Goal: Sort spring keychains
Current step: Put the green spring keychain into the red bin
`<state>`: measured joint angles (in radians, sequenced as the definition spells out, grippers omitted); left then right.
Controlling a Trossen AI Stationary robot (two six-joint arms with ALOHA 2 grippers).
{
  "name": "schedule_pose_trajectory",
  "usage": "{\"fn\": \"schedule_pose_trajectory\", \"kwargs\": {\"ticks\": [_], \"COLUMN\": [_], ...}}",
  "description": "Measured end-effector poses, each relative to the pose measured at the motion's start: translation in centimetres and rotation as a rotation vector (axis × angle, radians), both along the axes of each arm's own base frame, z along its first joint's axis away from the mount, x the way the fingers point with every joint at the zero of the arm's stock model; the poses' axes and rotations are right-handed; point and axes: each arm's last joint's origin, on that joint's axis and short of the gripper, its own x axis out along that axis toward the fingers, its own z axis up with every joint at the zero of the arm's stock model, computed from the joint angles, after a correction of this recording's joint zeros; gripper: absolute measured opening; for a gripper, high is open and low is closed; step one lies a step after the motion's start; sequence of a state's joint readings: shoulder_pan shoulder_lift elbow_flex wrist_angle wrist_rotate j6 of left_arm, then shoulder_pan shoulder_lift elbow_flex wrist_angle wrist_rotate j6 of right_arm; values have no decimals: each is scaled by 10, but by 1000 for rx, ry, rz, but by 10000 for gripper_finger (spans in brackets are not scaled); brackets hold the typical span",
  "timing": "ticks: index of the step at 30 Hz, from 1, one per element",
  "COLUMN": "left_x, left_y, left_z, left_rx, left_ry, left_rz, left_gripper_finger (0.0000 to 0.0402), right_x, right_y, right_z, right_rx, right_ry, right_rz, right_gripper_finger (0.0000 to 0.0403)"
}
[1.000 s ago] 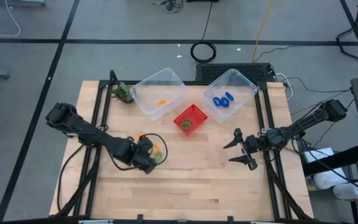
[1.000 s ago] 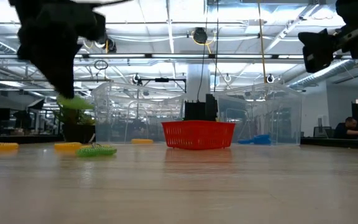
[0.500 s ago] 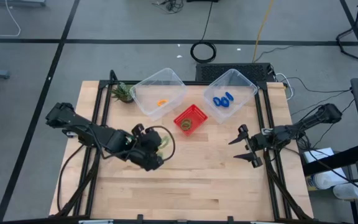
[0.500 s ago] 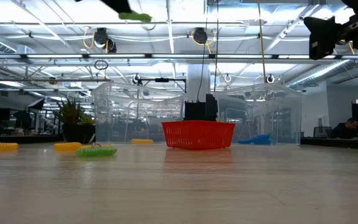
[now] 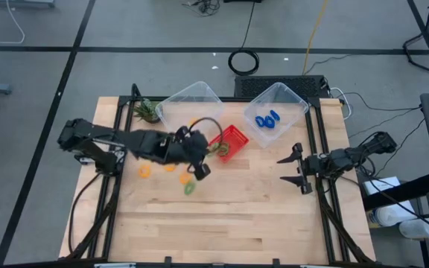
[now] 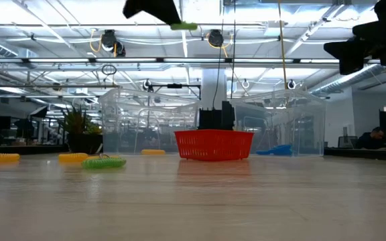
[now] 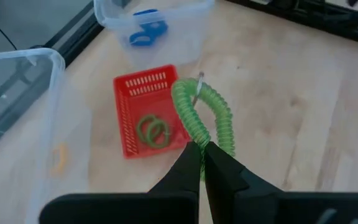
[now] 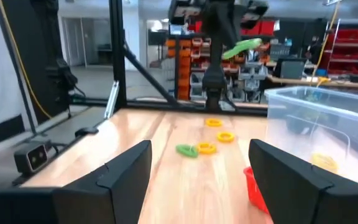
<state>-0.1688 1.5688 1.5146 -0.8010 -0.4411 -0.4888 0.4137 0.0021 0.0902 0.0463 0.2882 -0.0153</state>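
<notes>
My left gripper [image 5: 208, 151] is shut on a green spring keychain [image 7: 204, 115]. It hangs high over the table beside the red basket [image 5: 229, 141], which holds two green keychains [image 7: 153, 130]. In the low view the green keychain [image 6: 183, 25] sticks out from the dark gripper near the top edge. Orange keychains [image 5: 171, 167] and one green keychain [image 5: 190, 188] lie flat on the table. My right gripper [image 5: 298, 167] waits open near the table's right edge, holding nothing. My left gripper pinches the green keychain by the end of its coil [image 7: 199, 138] between the two fingertips [image 7: 191, 158]. The fingers slant down toward the red basket. The rest of the loop sticks out ahead of the fingers, lifted clear of the table.
A clear bin [image 5: 188, 112] at the far side holds an orange keychain [image 5: 194, 123]. A second clear bin [image 5: 278, 108] holds blue keychains [image 5: 267, 119]. A small plant [image 5: 146, 110] stands at the far left corner. Bare wood lies along the near side [image 5: 237, 223].
My left gripper has risen from the pile of keychains with the green keychain and swung toward the table's far right, up to the red basket. The keychain is now lifted clear, high above the table. My right gripper has drawn back a little toward the right edge.
</notes>
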Motion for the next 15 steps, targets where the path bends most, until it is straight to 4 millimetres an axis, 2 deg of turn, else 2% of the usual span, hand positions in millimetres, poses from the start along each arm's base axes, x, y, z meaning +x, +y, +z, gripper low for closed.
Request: {"fn": "schedule_pose_trajectory", "kwargs": {"ticks": [15], "left_x": [9], "left_y": [82], "left_z": [-1], "left_rx": [-22], "left_ry": [6], "left_rz": [45], "left_gripper_finger": [5], "right_x": [2], "right_y": [1], "right_z": [-4], "right_rx": [43], "right_ry": [34], "right_rz": [6], "right_gripper_finger": [256]}}
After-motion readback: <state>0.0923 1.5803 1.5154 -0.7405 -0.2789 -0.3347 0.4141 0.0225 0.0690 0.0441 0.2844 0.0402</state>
